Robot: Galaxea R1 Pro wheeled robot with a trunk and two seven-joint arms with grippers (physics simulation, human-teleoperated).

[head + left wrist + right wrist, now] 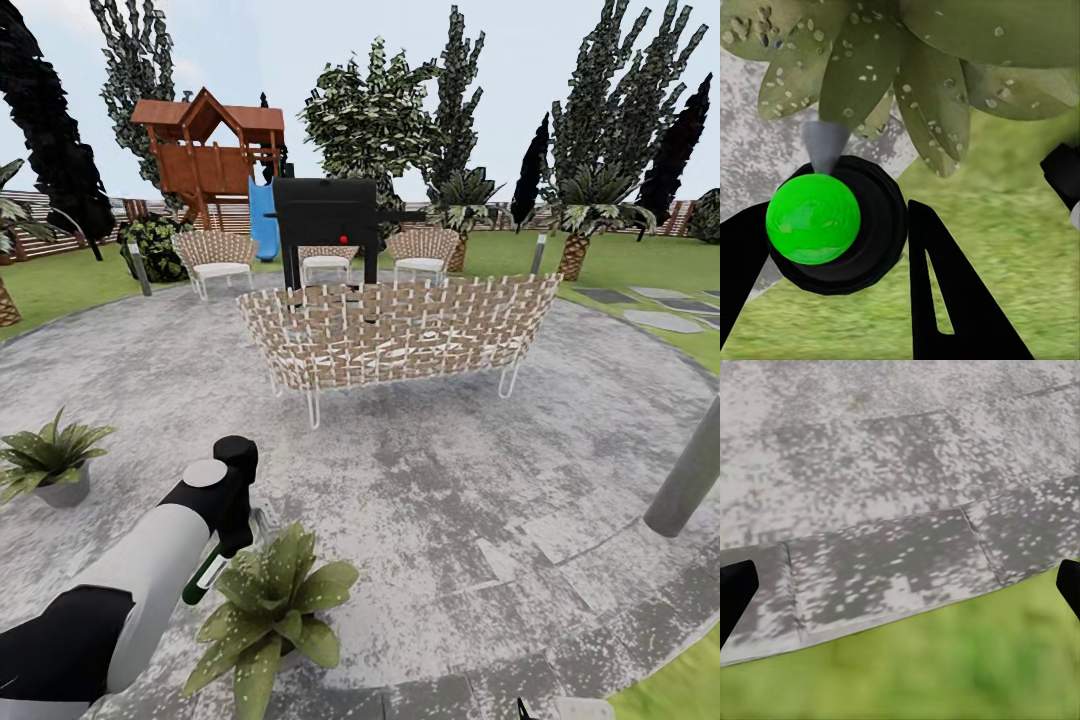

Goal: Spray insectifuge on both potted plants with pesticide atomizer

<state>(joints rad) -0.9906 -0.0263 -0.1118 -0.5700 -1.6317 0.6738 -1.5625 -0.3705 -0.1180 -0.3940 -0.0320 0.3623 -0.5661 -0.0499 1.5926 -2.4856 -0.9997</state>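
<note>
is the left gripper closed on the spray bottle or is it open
Shut on it. In the left wrist view both black fingers flank the atomizer, its nozzle aimed at the speckled plant. The head view shows the bottle under the left gripper.

No readable text
No lettering, labels, brands, numbers or signs legible on any surface in these views.

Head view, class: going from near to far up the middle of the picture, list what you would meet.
Speckled potted plant → bare stone patio → woven sofa → black grill → wooden playhouse → tall trees.
</note>
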